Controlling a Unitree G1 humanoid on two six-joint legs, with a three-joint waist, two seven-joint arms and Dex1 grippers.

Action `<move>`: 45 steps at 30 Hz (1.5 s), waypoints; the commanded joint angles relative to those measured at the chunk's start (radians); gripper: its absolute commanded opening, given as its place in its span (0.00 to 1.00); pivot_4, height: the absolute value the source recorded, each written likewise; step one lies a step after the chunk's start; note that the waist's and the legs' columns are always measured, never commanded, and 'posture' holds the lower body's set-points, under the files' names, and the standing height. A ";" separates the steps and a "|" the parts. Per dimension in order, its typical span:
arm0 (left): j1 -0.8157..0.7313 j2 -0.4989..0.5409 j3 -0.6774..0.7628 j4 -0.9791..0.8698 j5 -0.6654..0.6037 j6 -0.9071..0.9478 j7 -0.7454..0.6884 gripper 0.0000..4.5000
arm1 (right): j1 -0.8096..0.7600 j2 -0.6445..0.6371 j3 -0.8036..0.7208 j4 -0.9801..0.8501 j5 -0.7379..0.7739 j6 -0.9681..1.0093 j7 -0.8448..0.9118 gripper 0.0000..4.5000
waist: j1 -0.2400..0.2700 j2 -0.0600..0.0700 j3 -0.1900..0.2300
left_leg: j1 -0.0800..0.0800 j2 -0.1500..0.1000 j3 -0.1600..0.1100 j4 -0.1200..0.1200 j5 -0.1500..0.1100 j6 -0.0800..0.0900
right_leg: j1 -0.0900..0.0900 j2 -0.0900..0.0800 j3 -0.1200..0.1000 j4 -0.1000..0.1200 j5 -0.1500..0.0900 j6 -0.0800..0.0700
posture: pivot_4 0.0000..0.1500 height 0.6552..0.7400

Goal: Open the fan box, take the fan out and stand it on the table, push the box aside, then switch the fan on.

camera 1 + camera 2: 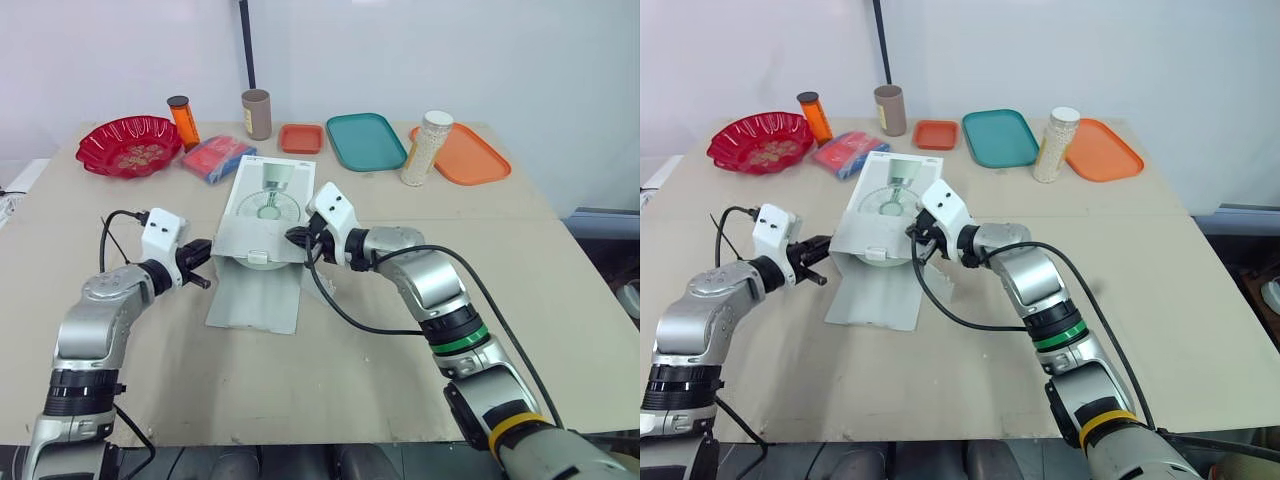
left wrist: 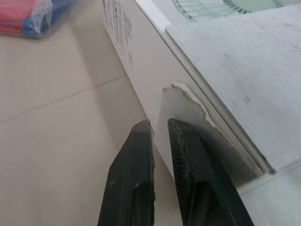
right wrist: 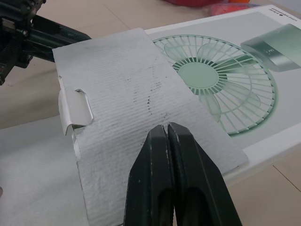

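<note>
Now the fan box lies flat mid-frame, long axis top to bottom, its flap open downward. The right gripper, clenched and empty, is at its right edge; the left gripper, slightly parted, is beside its left.

White wall behind, black pole agst it; beige table; even light.

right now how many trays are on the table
3, in a row at the far side: a small red-orange tray, a teal tray right of it, and an orange tray farthest right. None seem hidden.
</note>
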 commanded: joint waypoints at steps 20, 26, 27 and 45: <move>0.230 0.061 0.093 -0.262 -0.119 0.009 -0.021 0.15 | 0.008 -0.018 -0.010 -0.045 0.015 0.055 0.038 0.01 | 0.000 0.000 0.000 | 0.000 0.000 0.000 -0.001 0.000 0.000 | 0.000 0.000 0.000 -0.001 0.000 0.000 | 1.00 1.00; 0.197 0.040 0.043 -0.218 -0.104 -0.015 -0.011 0.15 | 0.020 -0.038 -0.011 -0.072 0.023 0.077 0.040 0.01 | 0.001 0.000 0.000 | 0.000 0.000 0.000 -0.001 0.000 0.000 | 0.000 0.000 0.000 -0.001 0.000 0.000 | 1.00 1.00; 0.192 0.039 0.037 -0.212 -0.101 -0.020 -0.010 0.15 | 0.020 -0.037 -0.009 -0.067 0.019 0.076 0.035 0.01 | 0.001 0.000 0.000 | 0.000 0.000 0.000 -0.001 0.000 0.000 | 0.000 0.000 0.000 -0.001 0.000 0.000 | 1.00 1.00; 0.240 -0.002 -0.030 -0.376 -0.214 0.060 -0.030 0.15 | -0.021 0.022 -0.026 -0.042 0.033 0.058 -0.007 0.01 | 0.001 0.000 0.000 | 0.000 0.000 0.000 -0.001 0.000 0.000 | 0.000 0.000 0.000 -0.001 0.000 0.000 | 1.00 1.00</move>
